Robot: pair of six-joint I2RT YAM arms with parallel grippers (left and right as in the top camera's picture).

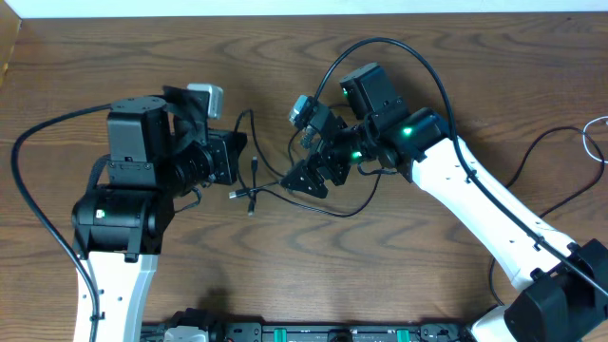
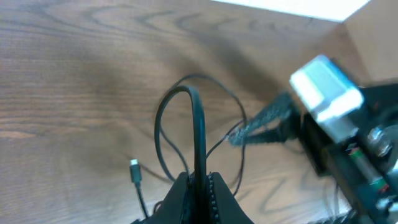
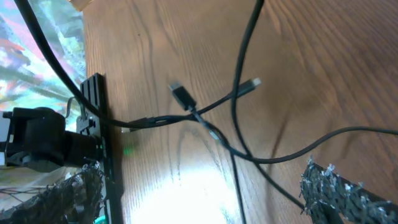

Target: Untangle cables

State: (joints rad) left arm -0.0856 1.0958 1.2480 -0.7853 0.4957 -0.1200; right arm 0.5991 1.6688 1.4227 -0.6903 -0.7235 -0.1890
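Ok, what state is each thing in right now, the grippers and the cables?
Left gripper: shut on black cable.
Right gripper: open, holding nothing.
Black cable: crossed and tangled, one loop pinched by the left gripper.
Plug ends: hanging above the table.

Wood-grain table (image 1: pixel 285 280), thin black cables (image 3: pixel 198 114) crossed loosely over its middle.

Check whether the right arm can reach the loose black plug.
Probably yes: the plug hangs exposed just ahead of the open right end effector; only the black cable crosses nearby.
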